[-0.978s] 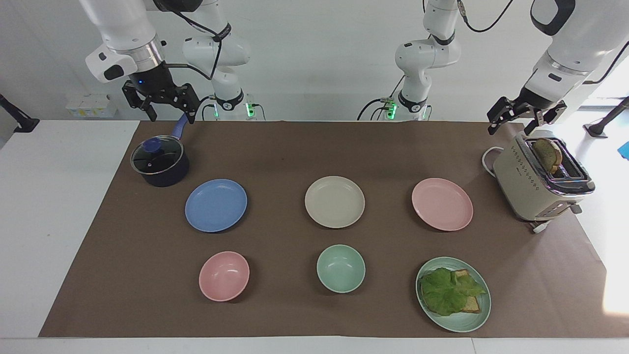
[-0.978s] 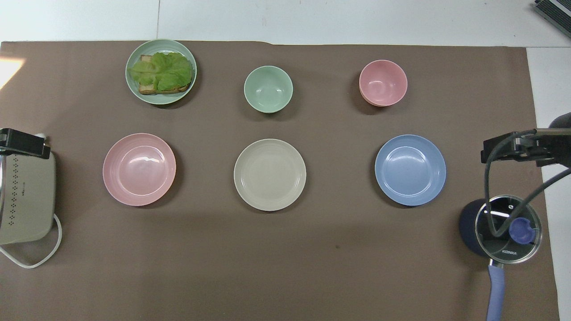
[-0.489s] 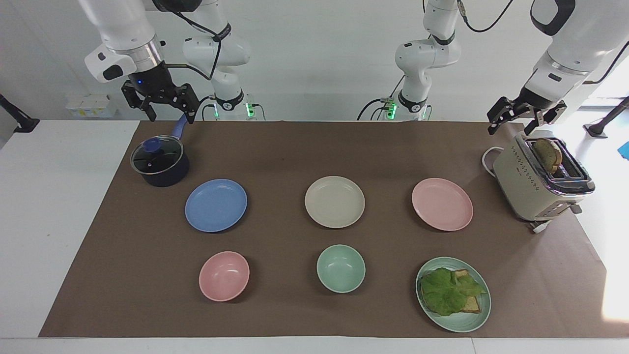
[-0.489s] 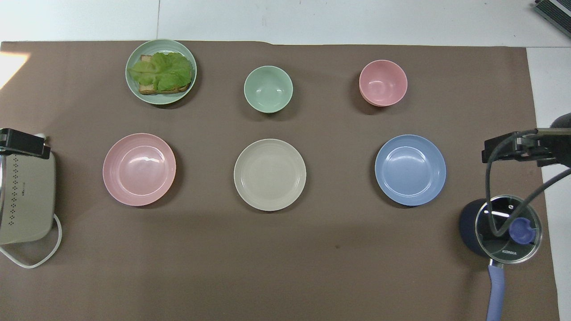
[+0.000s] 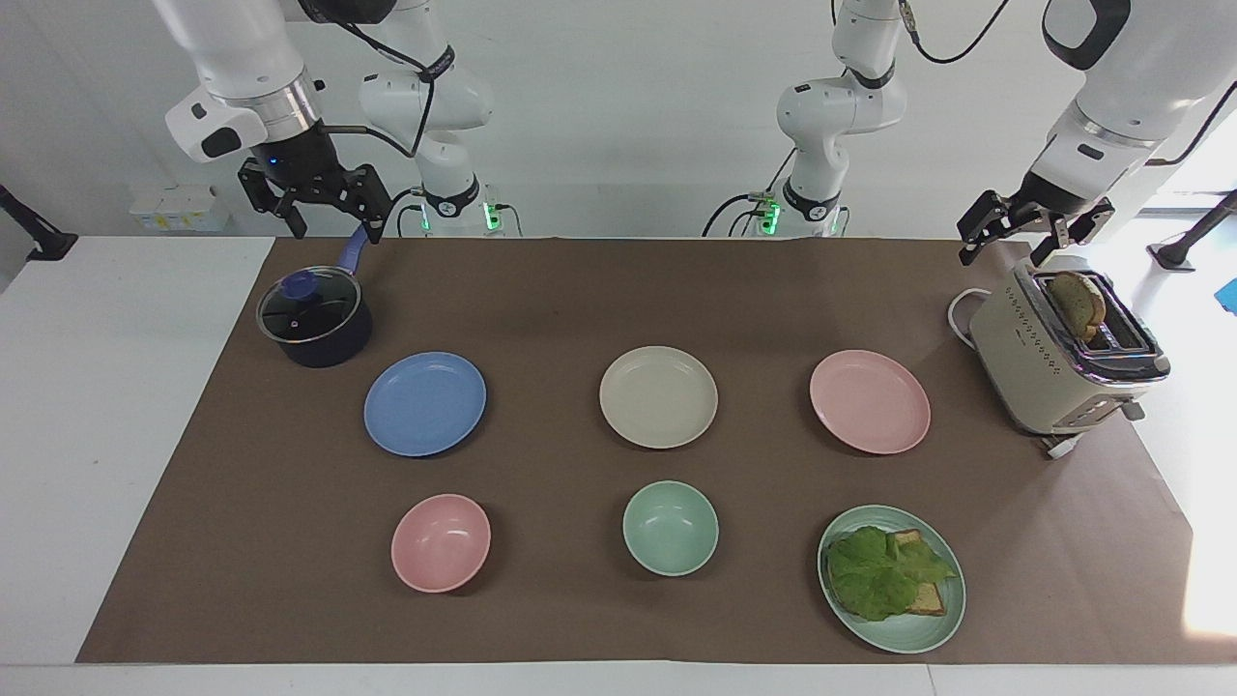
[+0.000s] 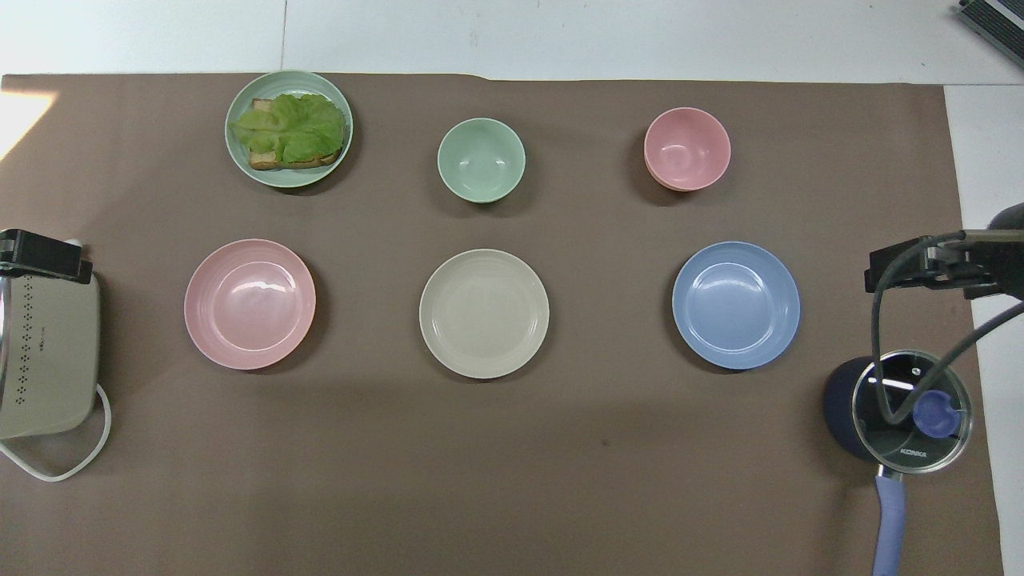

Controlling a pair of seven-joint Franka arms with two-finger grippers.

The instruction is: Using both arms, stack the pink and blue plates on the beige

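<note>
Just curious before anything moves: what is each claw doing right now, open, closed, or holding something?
Left gripper: open, empty, up over the toaster.
Right gripper: open, empty, up over the pot.

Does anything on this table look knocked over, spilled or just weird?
Nothing is spilled or tipped. The round blue, beige and pink plates lie flat, apart, in a row. One oddity: a toast slice leans crookedly from the cream toaster.

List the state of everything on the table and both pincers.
blue plate: empty, unstacked
pink plate: empty, unstacked
beige plate: empty
pot: lid on
toaster: bread in slot
green plate: holds sandwich
left pincer: open, over toaster
right pincer: open, over pot
</note>
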